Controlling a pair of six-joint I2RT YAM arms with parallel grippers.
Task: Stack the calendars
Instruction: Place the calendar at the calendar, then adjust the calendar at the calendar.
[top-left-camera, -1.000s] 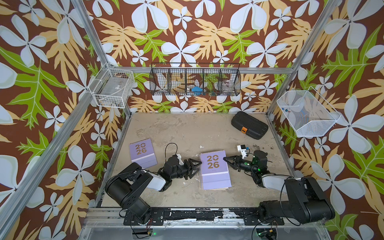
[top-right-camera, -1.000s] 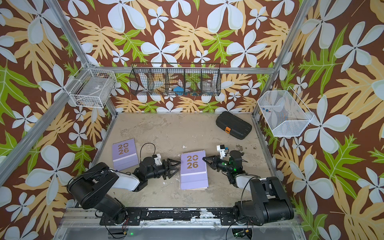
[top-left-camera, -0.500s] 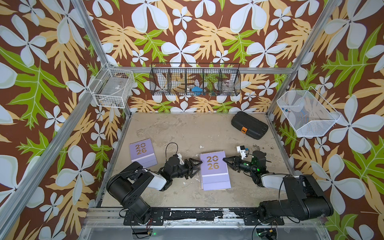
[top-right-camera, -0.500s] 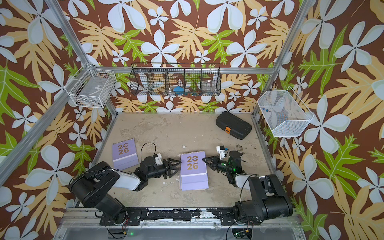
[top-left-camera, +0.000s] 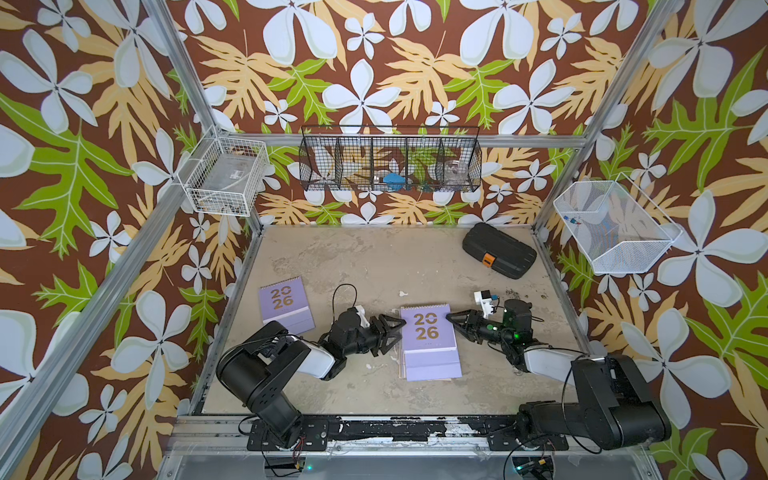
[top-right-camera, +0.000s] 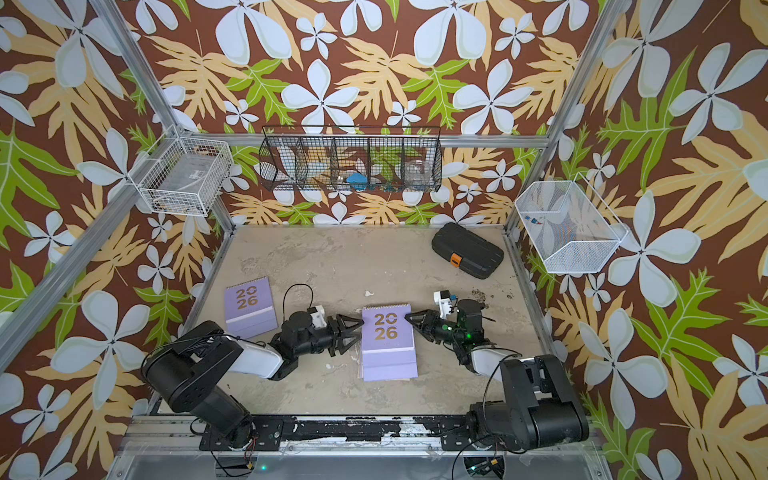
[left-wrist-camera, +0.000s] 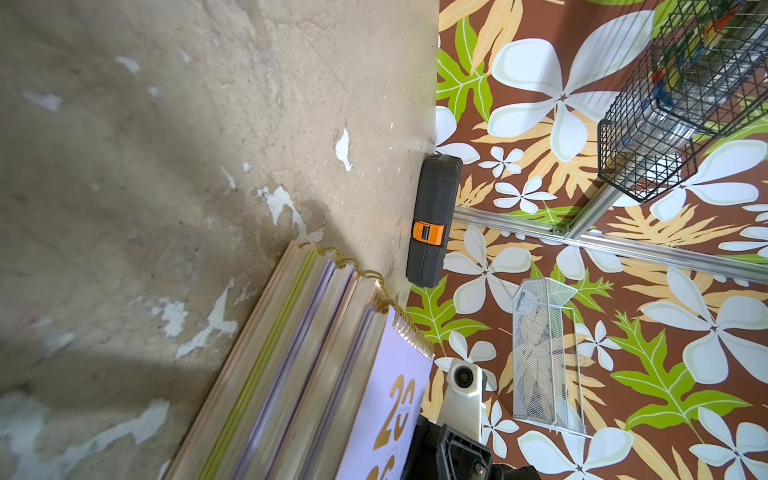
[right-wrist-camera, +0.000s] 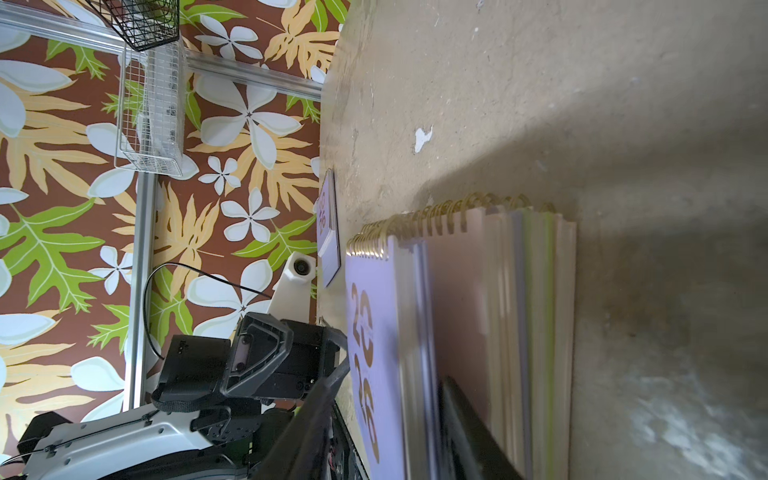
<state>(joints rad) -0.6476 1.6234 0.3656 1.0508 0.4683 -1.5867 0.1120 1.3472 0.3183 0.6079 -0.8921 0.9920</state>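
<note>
Mid-table, nearer my side than the back wall, the stack (top-left-camera: 430, 345) of calendars lies flat on the table (top-left-camera: 365, 257), topped by a lilac cover with gold "2026" and with the spiral bindings at the far end; both top views show it (top-right-camera: 388, 345). From the left wrist camera its side (left-wrist-camera: 299, 374) shows pink, green and lilac layers, the edges not quite flush. I read the left gripper (top-left-camera: 392, 336) as partly open, held above the table with its tips just at the stack's left edge and nothing between them. I have the right gripper (top-left-camera: 453, 322) at the opposite edge, up near the spirals. Its jaws stand parted: in the right wrist view one of its fingers (right-wrist-camera: 316, 415) sits over the top cover side and the other lies lower against the stack (right-wrist-camera: 478, 311). Whether either finger presses on anything I cannot tell. One lone calendar (top-left-camera: 286, 305), also lilac, lies flat well apart to the left, near the table's left edge. Over in the far right corner sits a black case (top-left-camera: 498, 255) with an orange latch.
</note>
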